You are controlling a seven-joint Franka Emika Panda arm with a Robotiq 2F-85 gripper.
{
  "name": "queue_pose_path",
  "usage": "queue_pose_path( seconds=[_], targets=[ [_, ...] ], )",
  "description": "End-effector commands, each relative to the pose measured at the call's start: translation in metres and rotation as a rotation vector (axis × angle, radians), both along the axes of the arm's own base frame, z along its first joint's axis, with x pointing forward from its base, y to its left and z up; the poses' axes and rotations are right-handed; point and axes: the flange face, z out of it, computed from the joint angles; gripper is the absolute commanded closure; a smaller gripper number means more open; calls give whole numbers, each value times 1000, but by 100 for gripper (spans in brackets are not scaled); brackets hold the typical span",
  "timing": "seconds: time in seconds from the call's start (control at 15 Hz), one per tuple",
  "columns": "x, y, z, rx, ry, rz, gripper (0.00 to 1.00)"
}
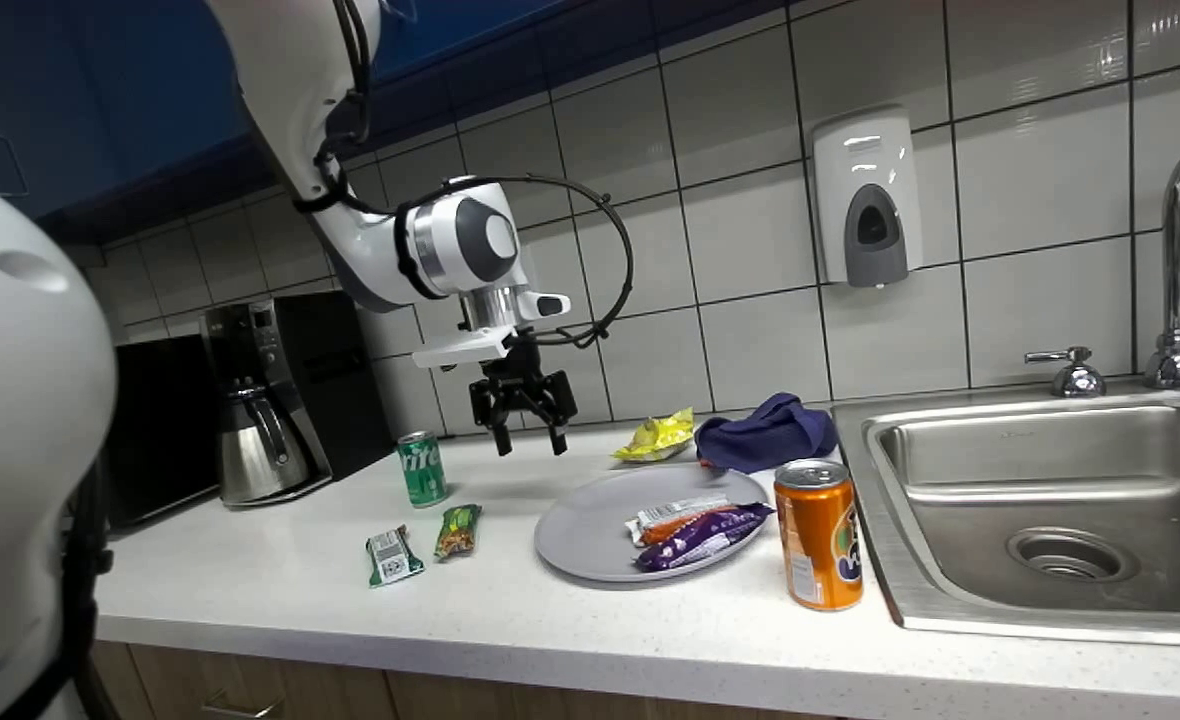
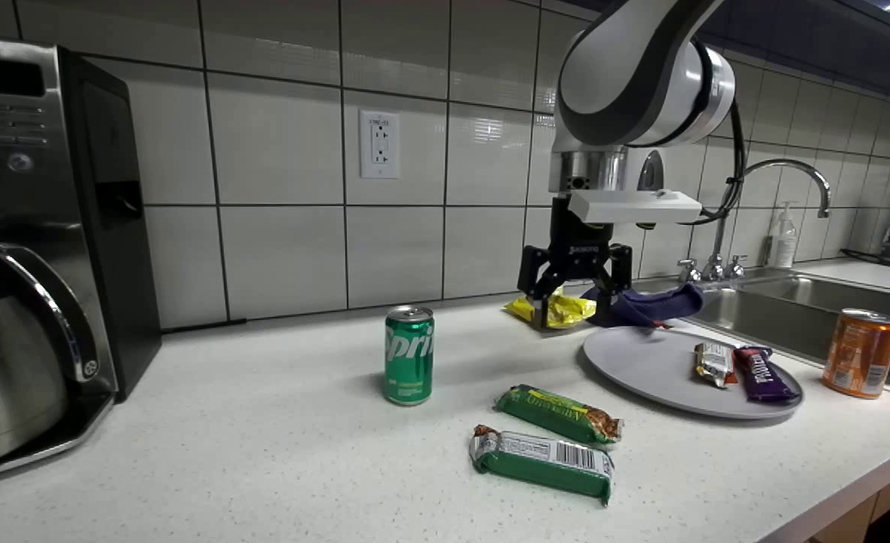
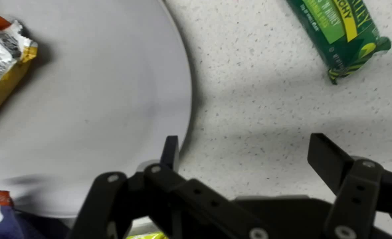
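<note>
Fingers (image 3: 329, 161) spread above countertop (image 3: 249, 99); wrapped bar (image 3: 340, 36) (green) reads "HONEY".

In an exterior view the worktop (image 1: 250, 580) bears a plate (image 1: 582, 530), cloth (image 1: 768, 435) at its 2 o'clock, orange can (image 1: 818, 545) at 3, green can (image 1: 422, 470) and 2 bars (image 1: 393, 557) at 9, coffee maker (image 1: 325, 360) at 10, packet (image 1: 658, 438) at 12.

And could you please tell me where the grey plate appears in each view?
In an exterior view: the grey plate is just right of centre, lower half.
In an exterior view: the grey plate is well right of centre, lower half.
Wrist view: the grey plate fills much of the left half.
Shared landmark: the navy cloth, beside the plate in all three.
</note>
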Motion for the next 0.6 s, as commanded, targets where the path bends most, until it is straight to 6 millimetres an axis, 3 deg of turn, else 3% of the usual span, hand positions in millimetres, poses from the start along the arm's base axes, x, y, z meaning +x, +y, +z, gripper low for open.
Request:
queue_pose_path(
  seconds=[0.0,0.53],
  targets=[
    [-17,16,11,68,-8,163,0],
    [-38,46,-2,189,44,428,0]
  ],
)
